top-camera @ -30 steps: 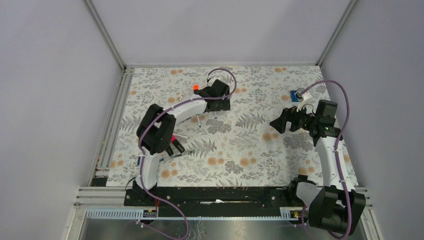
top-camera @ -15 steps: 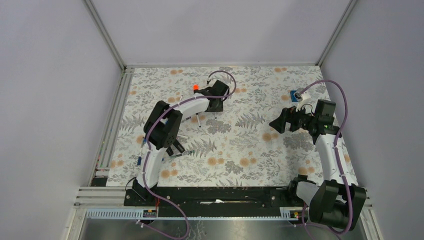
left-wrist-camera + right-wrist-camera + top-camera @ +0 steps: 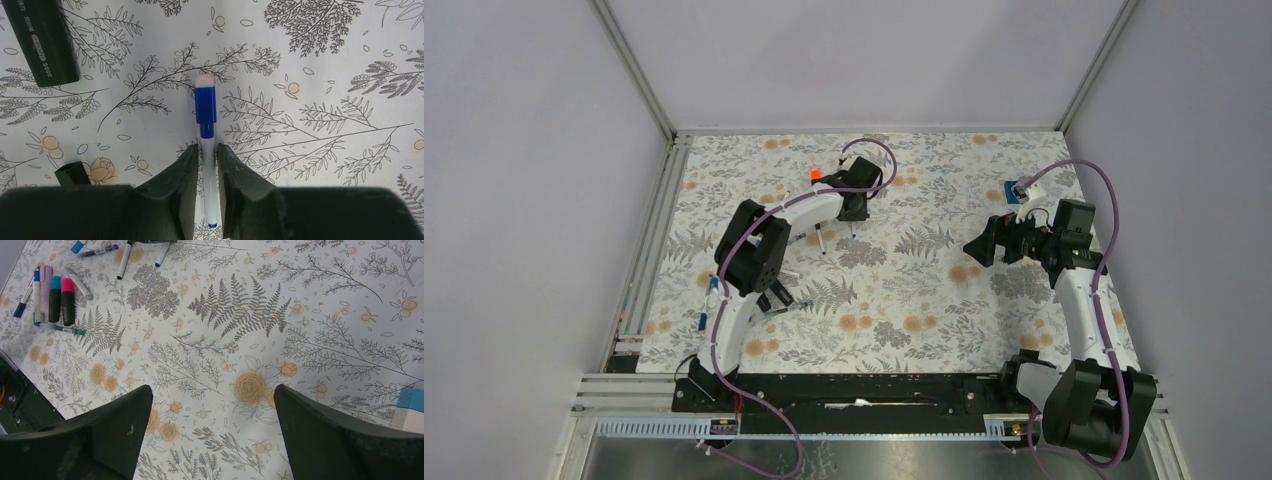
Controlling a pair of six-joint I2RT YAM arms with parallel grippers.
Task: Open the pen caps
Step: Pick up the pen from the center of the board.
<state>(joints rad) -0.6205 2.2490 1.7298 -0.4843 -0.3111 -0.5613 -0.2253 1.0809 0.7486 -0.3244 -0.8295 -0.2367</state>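
While the left jaws are closing around the white barrel of a slim pen point(image 3: 208, 160), with a thin gap still showing on either side, its blue cap point(image 3: 205, 104) is lying just ahead of them, free of the grip. The pen is resting on the counter point(image 3: 904, 290), its long axis running straight out from the wrist, cap end farthest. The right jaws are hanging wide open and empty, well apart across the counter. By my judgement, the cap is wanting a pull along that axis.
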